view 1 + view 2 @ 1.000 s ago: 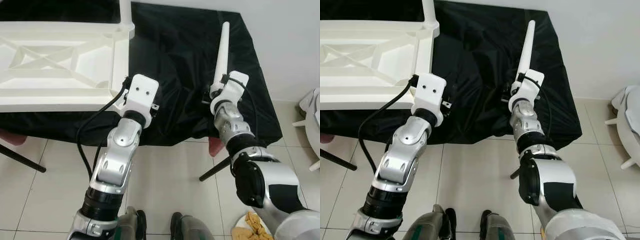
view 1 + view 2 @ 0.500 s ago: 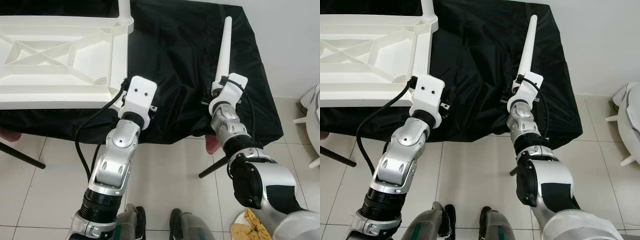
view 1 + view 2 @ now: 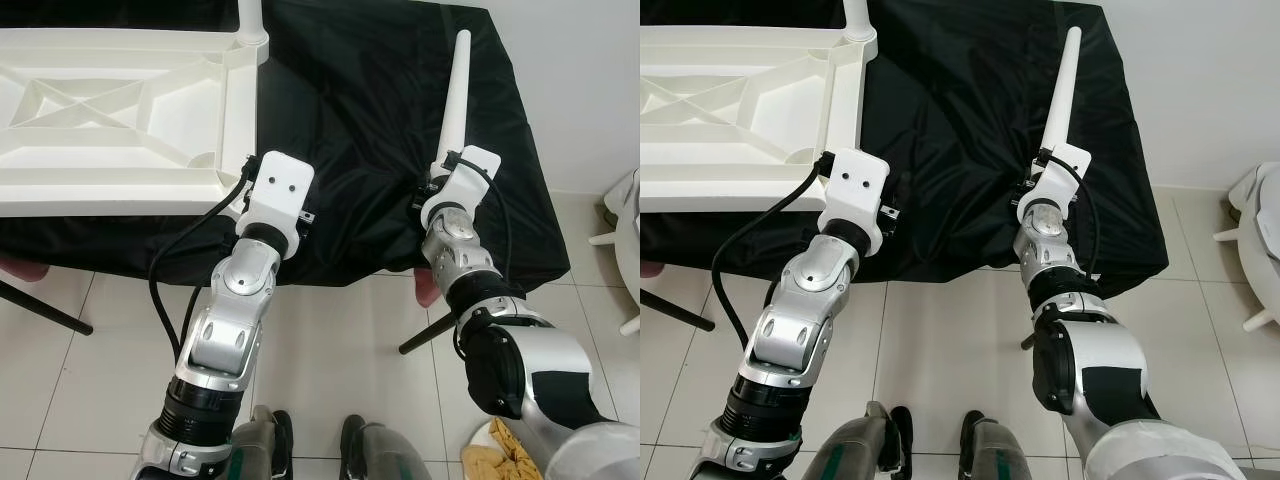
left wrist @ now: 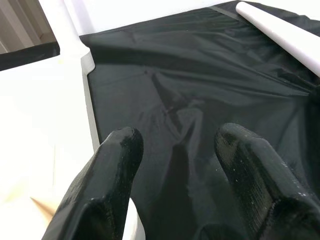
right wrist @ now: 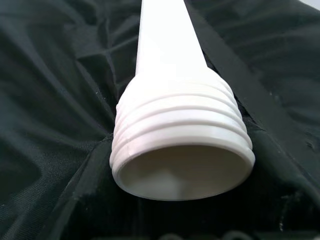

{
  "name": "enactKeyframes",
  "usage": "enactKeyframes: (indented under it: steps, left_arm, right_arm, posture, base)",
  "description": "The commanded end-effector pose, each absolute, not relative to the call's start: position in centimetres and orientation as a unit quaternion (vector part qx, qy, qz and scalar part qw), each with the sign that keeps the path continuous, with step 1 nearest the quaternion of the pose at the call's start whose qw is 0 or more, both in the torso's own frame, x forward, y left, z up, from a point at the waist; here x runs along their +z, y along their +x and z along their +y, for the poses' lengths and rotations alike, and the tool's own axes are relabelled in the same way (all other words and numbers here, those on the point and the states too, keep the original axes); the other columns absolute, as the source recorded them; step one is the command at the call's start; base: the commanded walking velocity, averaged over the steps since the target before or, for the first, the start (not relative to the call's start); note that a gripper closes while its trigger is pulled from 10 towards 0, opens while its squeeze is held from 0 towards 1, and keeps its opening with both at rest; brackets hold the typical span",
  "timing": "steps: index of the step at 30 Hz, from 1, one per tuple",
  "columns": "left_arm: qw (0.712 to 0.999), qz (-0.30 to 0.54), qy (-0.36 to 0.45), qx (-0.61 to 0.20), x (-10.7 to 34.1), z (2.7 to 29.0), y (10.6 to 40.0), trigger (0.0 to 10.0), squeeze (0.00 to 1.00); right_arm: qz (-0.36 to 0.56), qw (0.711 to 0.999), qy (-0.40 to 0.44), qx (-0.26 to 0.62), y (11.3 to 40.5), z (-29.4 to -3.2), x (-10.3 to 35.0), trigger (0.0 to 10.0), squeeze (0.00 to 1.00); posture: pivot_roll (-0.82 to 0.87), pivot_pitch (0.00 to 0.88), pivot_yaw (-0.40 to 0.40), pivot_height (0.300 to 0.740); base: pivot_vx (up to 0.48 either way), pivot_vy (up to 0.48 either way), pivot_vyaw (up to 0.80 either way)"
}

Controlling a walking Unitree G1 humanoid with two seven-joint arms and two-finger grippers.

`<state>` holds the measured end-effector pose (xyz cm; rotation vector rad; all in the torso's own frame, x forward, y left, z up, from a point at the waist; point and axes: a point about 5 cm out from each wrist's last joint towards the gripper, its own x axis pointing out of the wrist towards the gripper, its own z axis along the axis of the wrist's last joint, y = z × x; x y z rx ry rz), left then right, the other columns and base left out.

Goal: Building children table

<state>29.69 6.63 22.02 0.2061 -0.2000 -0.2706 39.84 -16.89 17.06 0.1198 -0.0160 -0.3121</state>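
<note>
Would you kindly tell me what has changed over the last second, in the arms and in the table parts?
The right gripper has hardly moved the white table leg over the black cloth, its tip about as far from the far edge as before. The left gripper stays beside the upturned white tabletop, jaws open. The tabletop and its fitted leg have not moved; the camera has shifted slightly.

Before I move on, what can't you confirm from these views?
- Right gripper's grip on the table leg: eye views, wrist housing covers the fingers; right wrist view, threaded end blocks them.
- Tabletop: far corners cut off by the frame edge.
- Left gripper: open, above the black cloth.
</note>
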Motion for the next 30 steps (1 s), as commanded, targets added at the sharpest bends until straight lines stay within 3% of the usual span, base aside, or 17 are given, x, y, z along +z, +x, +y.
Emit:
enactKeyframes:
  steps: [1, 2, 10, 22, 23, 24, 25, 30]
  left_arm:
    - [0.979, -0.098, 0.108, -0.144, 21.9, 6.4, 29.9, 10.0, 0.0]
    - [0.979, -0.1, 0.103, -0.145, 22.1, 6.4, 30.1, 10.0, 0.0]
    - [0.98, -0.103, 0.071, -0.154, 22.8, 6.8, 31.4, 10.0, 0.0]
    - [0.972, -0.103, -0.018, -0.209, 23.8, 6.7, 33.1, 10.0, 0.0]
    - [0.968, -0.103, -0.03, -0.226, 24.0, 6.4, 33.3, 10.0, 0.71]
    - [0.968, -0.103, -0.03, -0.226, 24.0, 6.4, 33.3, 10.0, 0.71]
    - [0.958, -0.097, -0.074, -0.26, 24.3, 5.7, 33.5, 10.0, 1.0]
    - [0.934, -0.083, -0.158, -0.311, 24.9, 4.8, 33.5, 10.0, 1.0]
  right_arm:
    - [-0.028, 0.987, 0.034, -0.157, 39.3, -18.0, 16.5, 4.2, 0.0]
    - [-0.05, 0.988, 0.033, -0.144, 39.1, -18.0, 16.7, 10.0, 0.0]
    - [-0.163, 0.98, 0.048, -0.1, 37.1, -18.5, 17.3, 10.0, 0.0]
    - [-0.236, 0.971, 0.018, -0.039, 34.1, -17.5, 17.3, 10.0, 0.0]
    - [-0.243, 0.969, 0.016, -0.031, 33.8, -17.2, 17.4, 10.0, 0.0]
    - [-0.243, 0.969, 0.016, -0.031, 33.8, -17.2, 17.4, 10.0, 0.0]
    - [-0.259, 0.966, 0.012, -0.014, 33.2, -16.9, 17.7, 10.0, 0.0]
    - [-0.286, 0.958, 0.003, 0.022, 32.6, -16.4, 18.6, 10.0, 0.0]
  posture:
    - [0.12, 0.199, 0.001, 0.74]
    - [0.11, 0.193, 0.004, 0.74]
    - [0.06, 0.154, 0.016, 0.74]
    - [0.0, 0.1, 0.031, 0.74]
    - [-0.01, 0.085, 0.031, 0.74]
    - [-0.01, 0.085, 0.031, 0.74]
    - [-0.01, 0.07, 0.035, 0.74]
    - [-0.01, 0.061, 0.037, 0.74]
  base:
    - [0.0, 0.0, 0.0]
    - [0.0, 0.0, 0.0]
    - [0.0, 0.0, 0.0]
    - [0.0, 0.0, 0.0]
    - [0.0, 0.0, 0.0]
    - [0.0, 0.0, 0.0]
    - [0.0, 0.0, 0.0]
    - [0.0, 0.0, 0.0]
